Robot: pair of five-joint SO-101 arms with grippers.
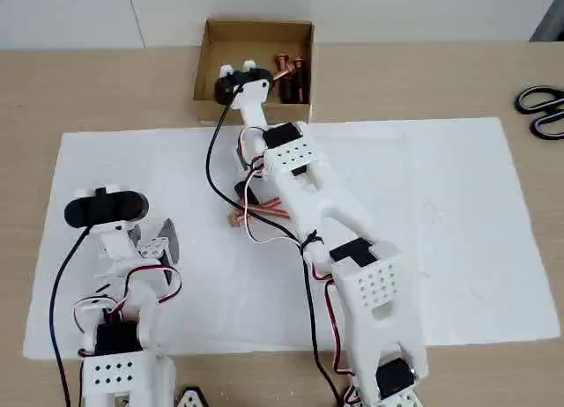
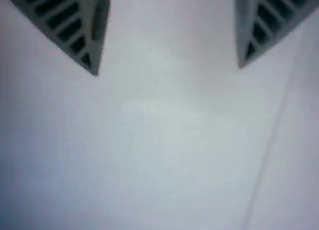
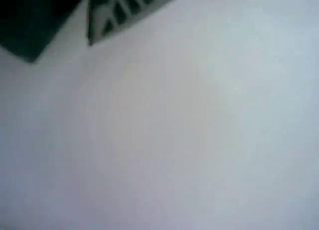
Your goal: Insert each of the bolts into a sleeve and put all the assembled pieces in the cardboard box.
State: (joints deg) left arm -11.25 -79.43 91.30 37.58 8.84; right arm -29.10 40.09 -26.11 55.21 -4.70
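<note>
High view: right gripper (image 1: 262,75) hangs over the sheet just in front of the cardboard box (image 1: 209,50), which stands at the table's (image 1: 88,81) far edge, just beyond the far edge of the white sheet (image 1: 441,204). Cannot tell whether this pincer is open or closed, or holding anything. Assembled pieces (image 1: 293,79), copper and dark, lie in the box. Copper bolts (image 1: 251,215) lie on the sheet mid-left, partly under the right arm. Left gripper (image 2: 167,65) hangs over the sheet near its near-left corner, spread wide, nothing between its fingers (image 2: 82,36). Scissors (image 1: 542,107) at the table's right edge.
</note>
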